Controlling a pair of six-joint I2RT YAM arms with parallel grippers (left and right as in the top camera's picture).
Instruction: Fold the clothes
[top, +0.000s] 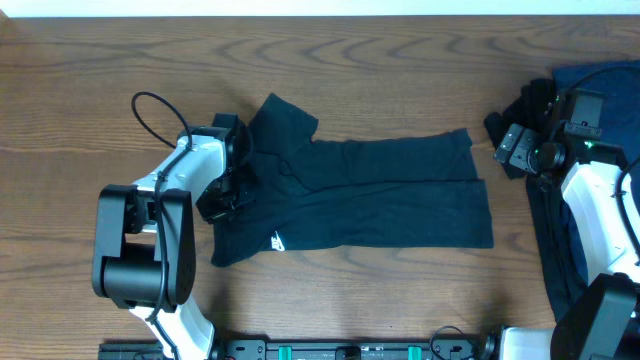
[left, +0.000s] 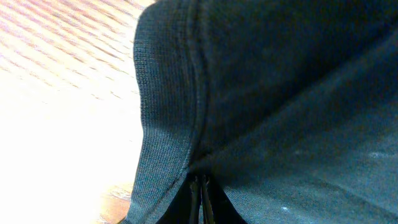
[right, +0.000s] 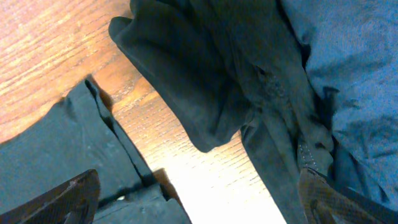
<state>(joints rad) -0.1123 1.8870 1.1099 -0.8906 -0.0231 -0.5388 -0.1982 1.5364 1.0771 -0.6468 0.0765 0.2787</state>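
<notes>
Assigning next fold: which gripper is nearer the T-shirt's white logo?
Left. The left gripper sits at the collar end of the T-shirt, near the white logo; the right gripper is past the opposite hem.

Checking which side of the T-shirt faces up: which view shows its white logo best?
Overhead: the white logo shows on the black T-shirt lying spread out. The left wrist view shows only its ribbed edge, the right wrist only its hem; neither shows the logo.

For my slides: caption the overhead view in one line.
Left gripper pinches the black T-shirt on the table; right gripper hovers open by a dark garment pile.
</notes>
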